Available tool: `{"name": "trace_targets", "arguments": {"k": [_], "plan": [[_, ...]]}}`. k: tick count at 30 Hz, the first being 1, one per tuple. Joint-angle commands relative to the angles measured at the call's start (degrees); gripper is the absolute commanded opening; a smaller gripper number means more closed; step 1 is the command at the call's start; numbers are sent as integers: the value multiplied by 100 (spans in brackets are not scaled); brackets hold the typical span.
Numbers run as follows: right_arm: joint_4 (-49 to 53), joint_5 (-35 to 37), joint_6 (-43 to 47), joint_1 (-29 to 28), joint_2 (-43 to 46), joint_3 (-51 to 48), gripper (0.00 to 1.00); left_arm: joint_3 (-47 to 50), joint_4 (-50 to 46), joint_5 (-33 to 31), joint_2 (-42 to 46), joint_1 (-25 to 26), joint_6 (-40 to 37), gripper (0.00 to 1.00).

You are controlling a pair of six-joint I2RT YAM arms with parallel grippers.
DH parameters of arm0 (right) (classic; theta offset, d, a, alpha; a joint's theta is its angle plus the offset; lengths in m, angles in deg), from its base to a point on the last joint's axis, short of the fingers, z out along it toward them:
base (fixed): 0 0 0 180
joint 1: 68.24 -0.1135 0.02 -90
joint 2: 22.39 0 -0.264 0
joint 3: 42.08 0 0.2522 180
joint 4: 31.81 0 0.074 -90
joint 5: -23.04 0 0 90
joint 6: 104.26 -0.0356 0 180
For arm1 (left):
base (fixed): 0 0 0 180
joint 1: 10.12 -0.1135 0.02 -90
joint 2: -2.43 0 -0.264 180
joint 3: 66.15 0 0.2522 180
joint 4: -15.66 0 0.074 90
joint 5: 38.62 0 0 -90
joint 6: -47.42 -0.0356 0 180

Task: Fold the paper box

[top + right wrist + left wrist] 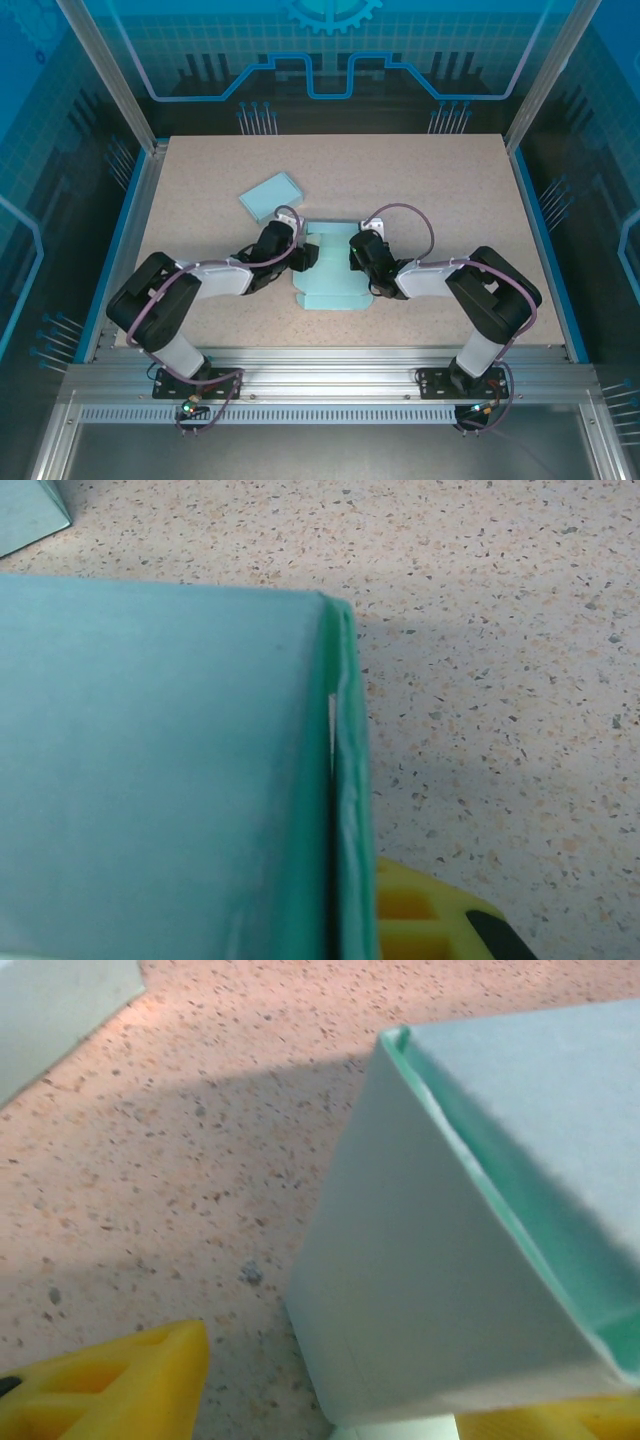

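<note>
Your paper box sits centre frame in the top view. Your left gripper straddles its wall, jaws apart; your right gripper pinches the opposite wall, one finger hidden behind paper.

The table has a speckled sandy-beige top, edged left and right by a blue strip. Aluminium posts rise from its far corners. Beyond them stands a translucent blue back panel printed with a gear and circuit lines. Slotted aluminium rails run along the near edge. Soft shadows lie on the tabletop.
</note>
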Motion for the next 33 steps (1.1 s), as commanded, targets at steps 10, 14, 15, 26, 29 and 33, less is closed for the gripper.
{"name": "trace_targets", "arguments": {"k": [10,14,15,26,29,33], "plan": [[92,-314,101,-159,-63,-36,0,-639,105,-1450,-584,254,-52,23],[169,-301,88,-163,-75,12,0,-785,-21,-1842,-700,453,-23,10],[200,-292,79,-170,-89,30,0,-788,-50,-1876,-695,490,12,8],[1241,411,316,-176,-286,597,7,-381,-507,-1372,145,717,937,0],[1274,522,371,-200,-318,627,10,-361,-842,-1131,394,720,1022,0],[1407,725,441,-208,-287,672,12,-408,-1238,-976,552,715,1050,0]]}}
